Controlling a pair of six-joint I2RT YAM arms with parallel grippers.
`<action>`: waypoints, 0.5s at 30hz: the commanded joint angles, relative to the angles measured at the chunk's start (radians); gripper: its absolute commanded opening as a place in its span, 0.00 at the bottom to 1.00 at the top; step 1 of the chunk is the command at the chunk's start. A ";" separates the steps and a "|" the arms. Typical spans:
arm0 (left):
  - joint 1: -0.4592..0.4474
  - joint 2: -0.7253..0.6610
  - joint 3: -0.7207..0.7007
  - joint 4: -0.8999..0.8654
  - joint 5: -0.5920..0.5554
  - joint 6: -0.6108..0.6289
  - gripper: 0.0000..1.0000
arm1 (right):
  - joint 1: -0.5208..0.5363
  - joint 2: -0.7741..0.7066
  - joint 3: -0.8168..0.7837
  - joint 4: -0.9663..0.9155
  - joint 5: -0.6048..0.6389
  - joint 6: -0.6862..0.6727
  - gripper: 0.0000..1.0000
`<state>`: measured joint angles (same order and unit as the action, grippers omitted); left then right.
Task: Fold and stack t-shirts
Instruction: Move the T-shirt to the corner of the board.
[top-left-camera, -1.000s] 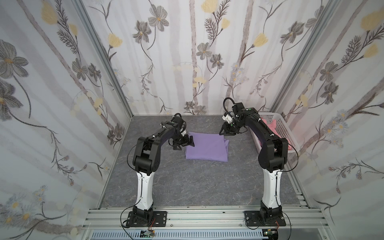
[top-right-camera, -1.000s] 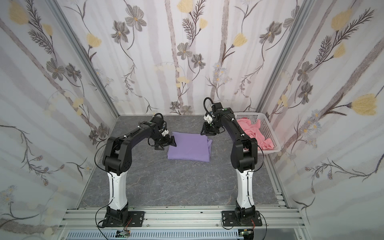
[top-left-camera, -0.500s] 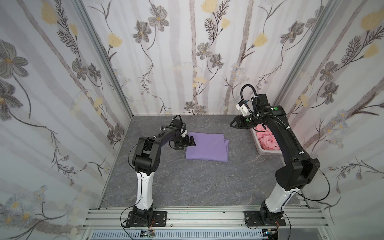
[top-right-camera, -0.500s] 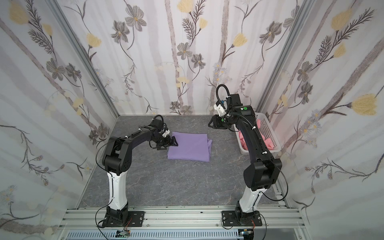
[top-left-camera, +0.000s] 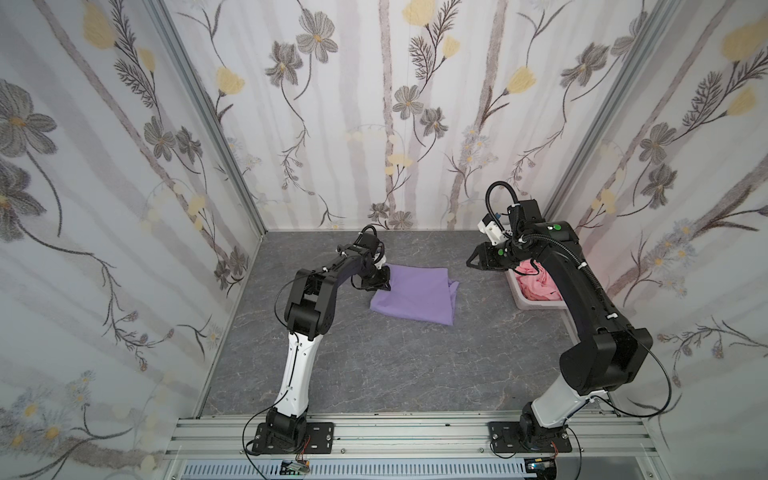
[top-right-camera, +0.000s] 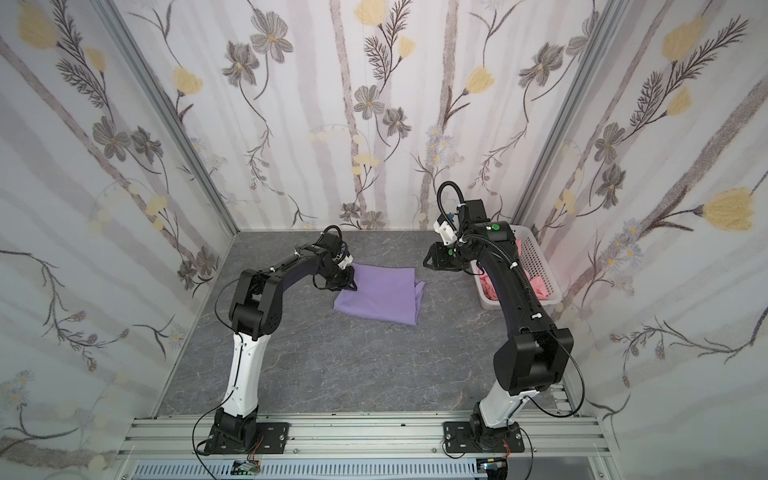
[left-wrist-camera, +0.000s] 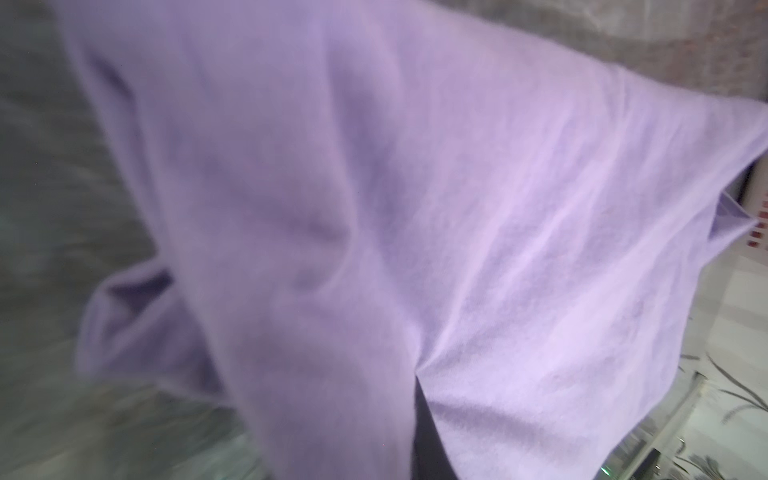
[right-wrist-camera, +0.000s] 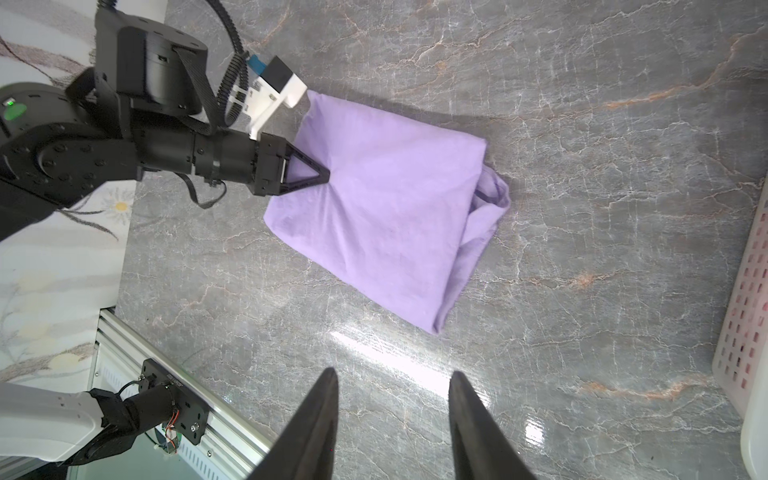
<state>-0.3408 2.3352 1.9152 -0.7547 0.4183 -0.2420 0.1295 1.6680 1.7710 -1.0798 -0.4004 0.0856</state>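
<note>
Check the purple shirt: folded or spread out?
Folded. The purple shirt lies as a compact rectangle on the table, layers bunched along one side; the left gripper pinches it near one edge.

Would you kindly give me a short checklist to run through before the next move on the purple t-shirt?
1. left gripper shut on the edge of the purple t-shirt: ok.
2. right gripper open and empty: ok.
3. right gripper apart from the purple t-shirt: ok.
4. Fold tidy: not ok, a bunched flap pokes out on the side away from the left gripper.
5. pink garment inside the basket, off the folding area: ok.
6. All layers caught in the left gripper's pinch: cannot tell.
</note>
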 joint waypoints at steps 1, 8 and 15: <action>0.067 0.000 0.097 -0.202 -0.218 0.103 0.00 | -0.001 -0.008 -0.002 0.003 -0.018 0.004 0.43; 0.280 0.001 0.215 -0.294 -0.532 0.268 0.00 | -0.001 -0.002 0.016 0.004 -0.056 0.025 0.44; 0.458 0.071 0.376 -0.342 -0.608 0.303 1.00 | -0.001 -0.002 0.024 0.002 -0.089 0.037 0.45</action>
<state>0.0914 2.3939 2.2379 -1.0325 -0.1196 0.0139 0.1280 1.6680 1.7885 -1.0763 -0.4480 0.1059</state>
